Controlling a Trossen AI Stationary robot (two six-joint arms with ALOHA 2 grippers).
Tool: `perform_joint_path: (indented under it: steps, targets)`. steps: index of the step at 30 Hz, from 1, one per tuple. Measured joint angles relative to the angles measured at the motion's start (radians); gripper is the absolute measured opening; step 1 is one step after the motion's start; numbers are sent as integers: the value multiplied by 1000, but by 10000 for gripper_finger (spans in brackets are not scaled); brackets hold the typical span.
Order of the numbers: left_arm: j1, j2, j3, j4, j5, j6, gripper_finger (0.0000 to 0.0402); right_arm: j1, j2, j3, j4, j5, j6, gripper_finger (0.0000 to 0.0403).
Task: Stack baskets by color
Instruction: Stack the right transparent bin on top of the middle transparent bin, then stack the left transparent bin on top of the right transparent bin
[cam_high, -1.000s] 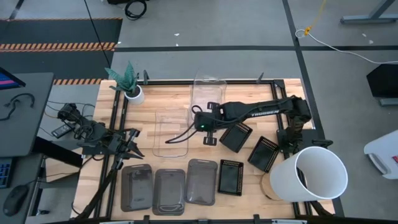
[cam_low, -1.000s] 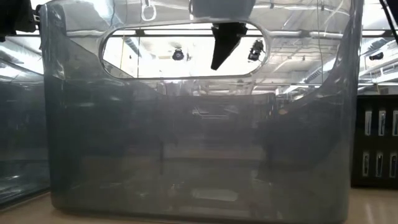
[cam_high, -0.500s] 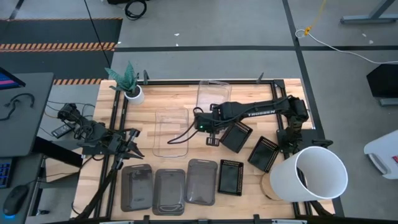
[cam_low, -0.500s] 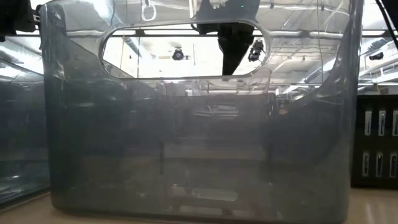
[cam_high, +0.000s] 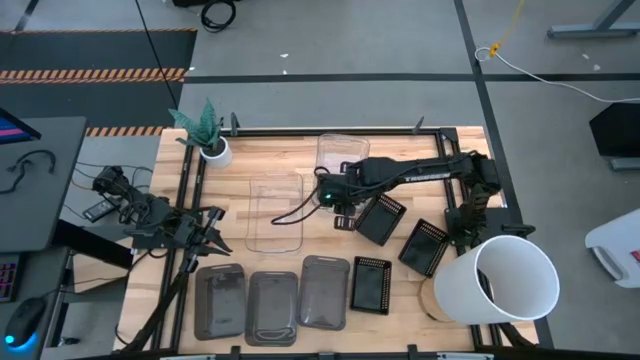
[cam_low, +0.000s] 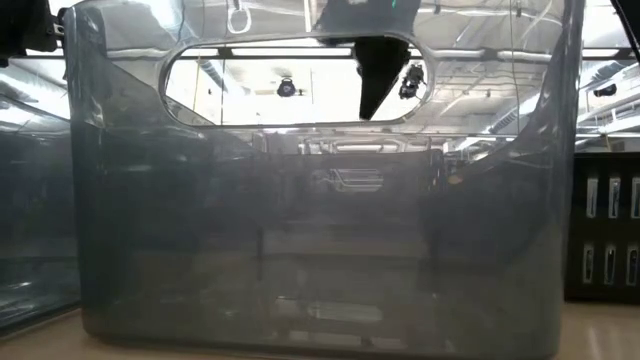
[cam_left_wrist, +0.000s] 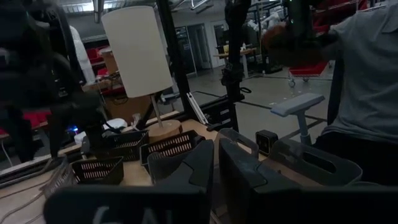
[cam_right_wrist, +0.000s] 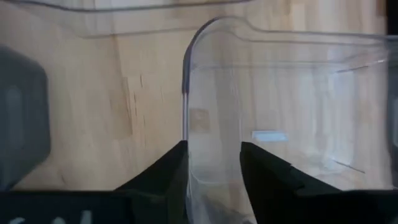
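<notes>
Clear plastic is what the right pincer (cam_right_wrist: 212, 163) is busy with. It sits at the middle of the near edge of a clear basket (cam_high: 338, 152) standing at the far middle of the wooden table (cam_high: 265, 157). Its two dark fingers (cam_right_wrist: 168, 168) are spread apart, one on each side of the thin wall, and I don't think they squeeze it, so the basket rests on the table.

A second clear basket (cam_high: 275, 212) lies just to the left and nearer, well apart from the pincer. I cannot pick out a third clear one.

Three smoky grey baskets (cam_high: 272, 305) stand in a row along the near edge. Three small black mesh baskets (cam_high: 423, 246) lie on the right, near a big white bucket (cam_high: 506, 279).

The left pincer (cam_left_wrist: 215, 168) waits at the left edge of the table. Its fingers are nearly together and hold nothing.

I think the clear baskets are light and stiff but smooth, so they could slip or tip. The wall is thin, so a pinch on the rim near a corner looks best. A hard squeeze might bend or crack it. The grey ones likely handle the same way. The mesh ones look easier to grab, because the holes give some grip.
</notes>
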Motion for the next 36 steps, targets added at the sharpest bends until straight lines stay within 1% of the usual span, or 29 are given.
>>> perform_joint_path:
  steps: [5,7,9,11,13,17,19,22,23,27,29,31,34,36]
  targets:
    - [0,0,0,0,0,0,32,16,-117,0,-42,17,25,164]
    - [0,0,0,0,0,0,34,44,-176,-15,-29,58,30,163]
    - [0,0,0,0,0,0,36,80,-241,-57,2,112,30,163]
    - [0,0,0,0,0,0,38,116,-316,-133,69,154,30,163]
    - [0,0,0,0,0,0,38,144,-397,-223,177,165,19,163]
    - [0,0,0,0,0,0,35,172,-527,-395,379,124,2,162]
    - [0,0,0,4,0,0,33,182,-581,-469,443,111,1,162]
    - [0,0,0,38,0,-9,30,193,-651,-561,492,112,12,162]
    - [0,0,0,46,0,-44,30,195,-671,-590,503,113,22,161]
    - [0,0,1,92,0,-266,33,221,-754,-699,580,112,45,161]
    - [1,2,1,93,-3,-308,34,239,-793,-760,641,110,45,161]
    - [2,12,1,96,-55,-349,33,256,-832,-817,691,110,48,161]
    - [2,29,1,78,-247,-425,27,274,-884,-892,764,113,77,161]
    - [2,45,1,46,-358,-479,22,286,-910,-936,790,113,105,161]
